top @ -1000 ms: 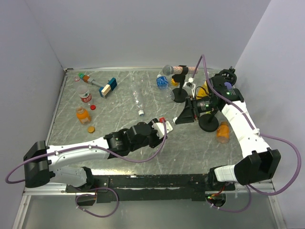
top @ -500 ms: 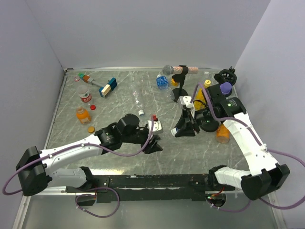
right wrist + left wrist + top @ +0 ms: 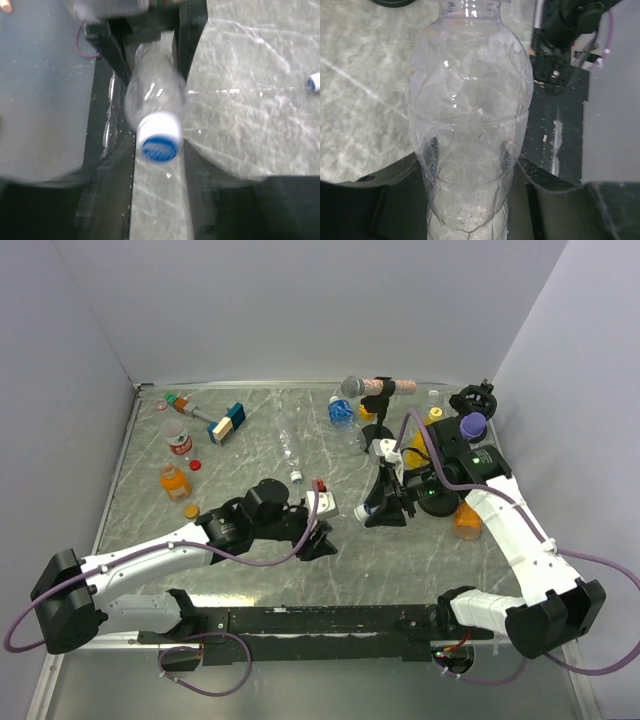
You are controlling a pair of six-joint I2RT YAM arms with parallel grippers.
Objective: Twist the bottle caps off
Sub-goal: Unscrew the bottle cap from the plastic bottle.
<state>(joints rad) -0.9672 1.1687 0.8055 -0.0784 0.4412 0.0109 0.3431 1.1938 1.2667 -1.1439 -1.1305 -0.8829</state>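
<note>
My left gripper [image 3: 322, 533] is shut on a clear bottle [image 3: 340, 522], held level above the table with its neck pointing right. In the left wrist view the bottle [image 3: 470, 115] fills the space between the jaws. Its cap [image 3: 361, 512] is white with a blue top. My right gripper [image 3: 380, 508] is open just right of the cap. In the right wrist view the cap [image 3: 159, 137] sits blurred between the two spread fingers, and I cannot tell whether they touch it.
A red-label bottle [image 3: 178, 438], an orange bottle [image 3: 173, 481], and loose red [image 3: 195, 464] and orange [image 3: 191, 511] caps lie left. A clear bottle [image 3: 290, 452] lies mid-table. Microphones on stands [image 3: 352, 388], a blue-label bottle [image 3: 341, 412] and another orange bottle [image 3: 467, 517] stand right.
My left arm has moved slightly towards the front of the table with the bottle and turned it towards the right arm. My right gripper has moved slightly towards the front too, until its fingers flank the cap.
</note>
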